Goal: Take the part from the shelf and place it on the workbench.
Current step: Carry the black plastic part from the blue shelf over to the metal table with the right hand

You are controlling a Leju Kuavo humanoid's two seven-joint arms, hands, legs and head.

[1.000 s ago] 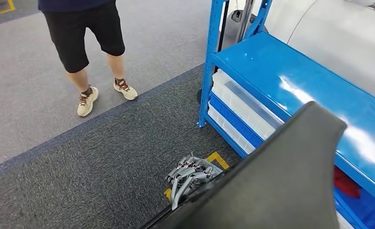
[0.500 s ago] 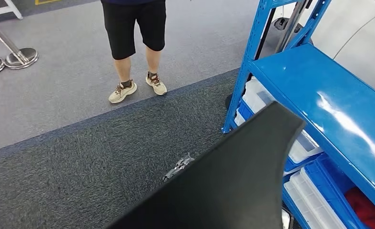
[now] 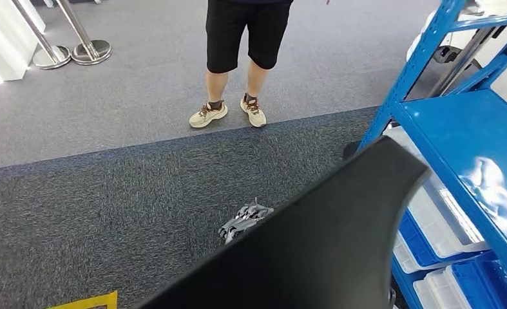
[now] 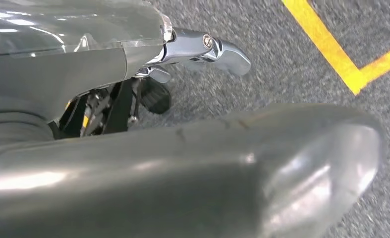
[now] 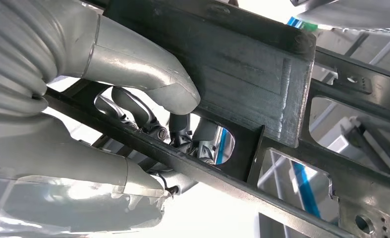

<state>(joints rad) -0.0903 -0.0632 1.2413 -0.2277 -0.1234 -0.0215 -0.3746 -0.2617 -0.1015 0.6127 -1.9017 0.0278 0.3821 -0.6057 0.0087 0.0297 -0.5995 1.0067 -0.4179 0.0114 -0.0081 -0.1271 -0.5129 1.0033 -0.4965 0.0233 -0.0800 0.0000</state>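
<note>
While I look down from the head view, my left hand (image 3: pixel 244 220) is empty, clear of the big dark part (image 3: pixel 321 251), fingers (image 3: pixel 236 226) extended. My right hand (image 5: pixel 108 99) clamps its ribbed underside, thumb pressed on. It's carried above the carpet, beside the blue shelf (image 3: pixel 469 135). No legible writing.

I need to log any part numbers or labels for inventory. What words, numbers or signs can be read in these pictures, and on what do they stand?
None can be read.
The black part: no label or number shows.
The blue shelf and its clear bins: no legible writing.
The yellow floor marking is a plain line, no text.
</note>
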